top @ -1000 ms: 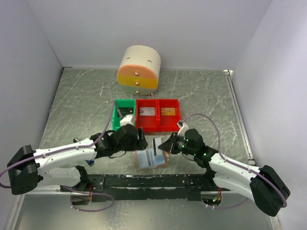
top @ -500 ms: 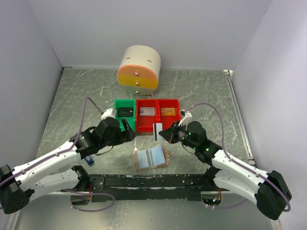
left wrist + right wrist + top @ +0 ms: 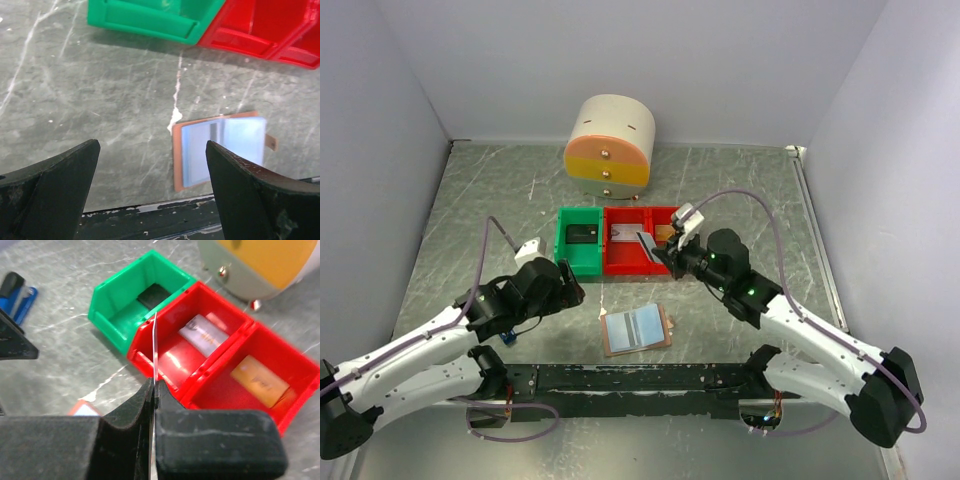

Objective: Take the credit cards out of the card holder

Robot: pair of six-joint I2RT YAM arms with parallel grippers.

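The tan card holder lies flat on the table near the front edge, its pale blue pockets facing up. My right gripper is shut on a thin credit card, held edge-on above the front wall of the left red bin. A silvery card lies in that bin, and an orange one in the right red bin. My left gripper is open with nothing between its fingers. It hovers left of the holder, apart from it.
A green bin with a dark card stands left of the two red bins. A round drawer unit stands at the back. A small blue-and-black gadget lies under the left arm. A black rail runs along the front edge.
The right gripper lifted the card away from the holder and carried it back over the red bins. The left gripper pulled back to the left, off the holder, and opened wider.
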